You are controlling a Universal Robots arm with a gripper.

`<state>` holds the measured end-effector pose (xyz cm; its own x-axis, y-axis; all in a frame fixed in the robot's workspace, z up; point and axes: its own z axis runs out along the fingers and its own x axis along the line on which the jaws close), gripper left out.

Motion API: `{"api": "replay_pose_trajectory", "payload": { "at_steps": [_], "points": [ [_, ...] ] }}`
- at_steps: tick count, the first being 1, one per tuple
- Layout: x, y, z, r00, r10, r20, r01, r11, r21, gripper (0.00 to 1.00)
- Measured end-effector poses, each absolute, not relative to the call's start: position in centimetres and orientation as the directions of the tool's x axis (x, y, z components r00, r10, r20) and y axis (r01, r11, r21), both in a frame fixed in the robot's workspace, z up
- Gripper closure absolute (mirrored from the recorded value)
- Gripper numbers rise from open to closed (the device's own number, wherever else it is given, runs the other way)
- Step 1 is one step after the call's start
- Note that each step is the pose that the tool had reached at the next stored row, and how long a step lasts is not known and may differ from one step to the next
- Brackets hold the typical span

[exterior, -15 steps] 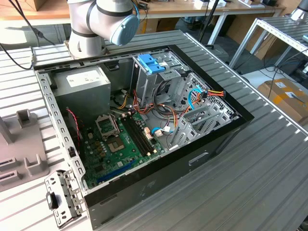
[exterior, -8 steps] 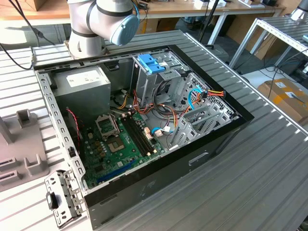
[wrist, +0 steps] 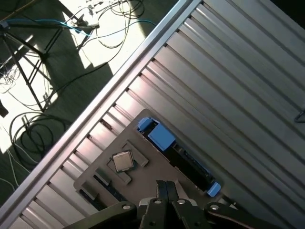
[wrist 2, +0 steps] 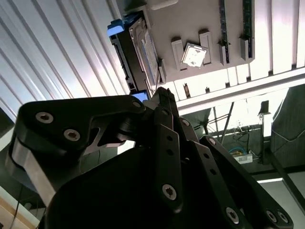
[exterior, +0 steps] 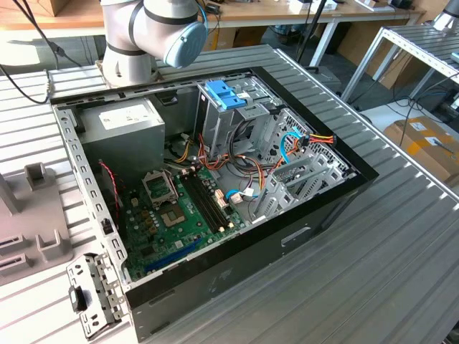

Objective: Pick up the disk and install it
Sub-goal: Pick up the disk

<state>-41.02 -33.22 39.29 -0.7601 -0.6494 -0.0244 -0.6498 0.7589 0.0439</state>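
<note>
In both wrist views the disk point(wrist: 185, 161) point(wrist 2: 129, 53) stands on its edge in a grey holder plate point(wrist: 145, 151) point(wrist 2: 190, 24) on the ribbed table. It has a dark body, with bright blue rails and a blue end tab. My gripper point(wrist: 167, 187) point(wrist 2: 163, 95) hovers above the plate, a short way off the disk and apart from it. Its black fingers are shut together with nothing between them.
A square processor chip point(wrist: 123, 161) lies in the same plate beside the disk. In the exterior view an open computer case point(exterior: 215, 179) sits mid-table with a pale blue bracket point(exterior: 224, 94) on its drive cage, a grey power supply point(exterior: 122, 129) and a motherboard point(exterior: 179, 215). Cables lie on the floor past the table edge point(wrist: 71, 124).
</note>
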Motion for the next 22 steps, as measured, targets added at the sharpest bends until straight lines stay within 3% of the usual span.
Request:
{"api": "replay_pose_trajectory", "payload": {
  "at_steps": [22],
  "points": [
    [-41.02, -33.22, 39.28, -0.592, -0.806, -0.024, -0.806, 0.591, 0.044, 0.89]
  ]
}}
